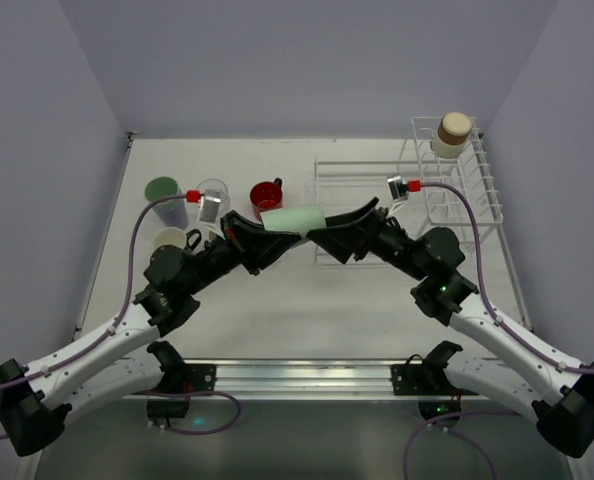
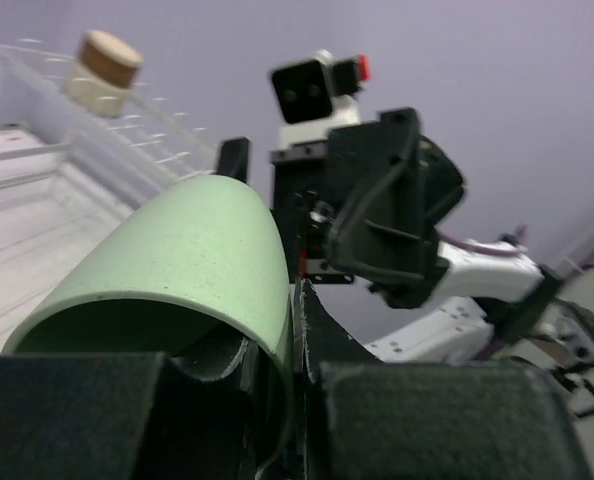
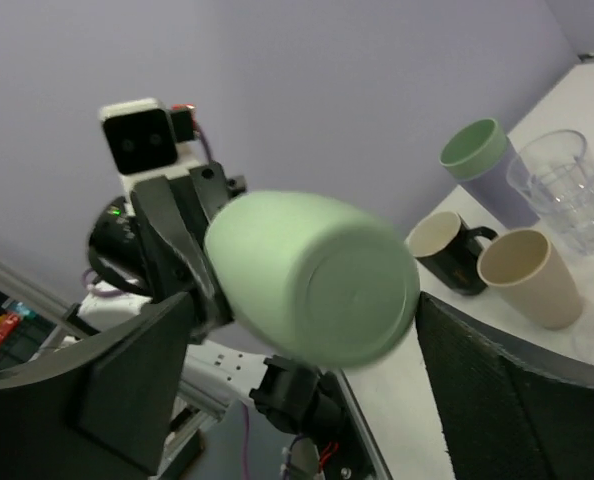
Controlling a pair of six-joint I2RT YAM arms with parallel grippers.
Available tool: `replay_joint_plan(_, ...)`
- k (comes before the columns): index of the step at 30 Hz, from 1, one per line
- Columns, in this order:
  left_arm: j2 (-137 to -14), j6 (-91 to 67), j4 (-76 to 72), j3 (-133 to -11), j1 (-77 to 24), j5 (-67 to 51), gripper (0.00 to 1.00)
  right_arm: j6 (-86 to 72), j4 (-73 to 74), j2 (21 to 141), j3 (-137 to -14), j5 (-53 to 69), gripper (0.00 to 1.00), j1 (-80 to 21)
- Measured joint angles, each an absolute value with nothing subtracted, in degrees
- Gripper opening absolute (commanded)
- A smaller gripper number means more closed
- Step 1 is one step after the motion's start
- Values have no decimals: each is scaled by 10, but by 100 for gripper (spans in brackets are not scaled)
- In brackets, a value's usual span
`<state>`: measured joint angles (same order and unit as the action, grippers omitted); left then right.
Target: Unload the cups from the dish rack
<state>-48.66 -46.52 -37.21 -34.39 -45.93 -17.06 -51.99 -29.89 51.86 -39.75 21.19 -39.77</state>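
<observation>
Green cup [image 1: 293,219]: in the air just left of the rack [image 1: 349,176], lying on its side between the two grippers, over the table [image 1: 307,310].
Left gripper [image 2: 291,325]: closed on the wall of the green cup at its rim, one finger inside and one outside.
Right gripper [image 1: 324,230]: jaws wide apart on both sides of the cup's base; in the right wrist view I see no finger touching it.
Step in hand: it looks like a handover from the right arm to the left, and the left one now carries the cup.
Already out: six cups stand on the table well to the left of the rack: red mug [image 1: 267,193], two glasses, tumbler [image 1: 165,198], black mug [image 3: 449,252], beige cup [image 3: 532,277].
Left in the rack: one brown-topped cup [image 1: 453,133], upside down on the tall part at the far right corner. No cup shows in the low basket.
Progress: I judge it nearly done. The green cup needs to be put down beside the others, then only the brown-topped cup is to take.
</observation>
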Motion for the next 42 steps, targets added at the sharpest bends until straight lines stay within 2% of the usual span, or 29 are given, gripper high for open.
replay_joint_plan(9,-483,-308,82,-588,-423,23,0,-391,-142,448,-399,190,99,-398)
replay_joint_plan(14,-553,-243,293,-696,-354,78,0,-347,-94,448,-399,174,99,-398)
replay_joint_plan(19,-670,-190,430,-774,-319,100,0,-320,-58,449,-398,142,99,-398)
replay_joint_plan(28,-803,-128,522,-814,-291,105,0,-301,-34,446,-397,112,99,-398)
replay_joint_plan(42,-838,-99,534,-807,-270,62,0,-293,-25,450,-397,101,99,-398)
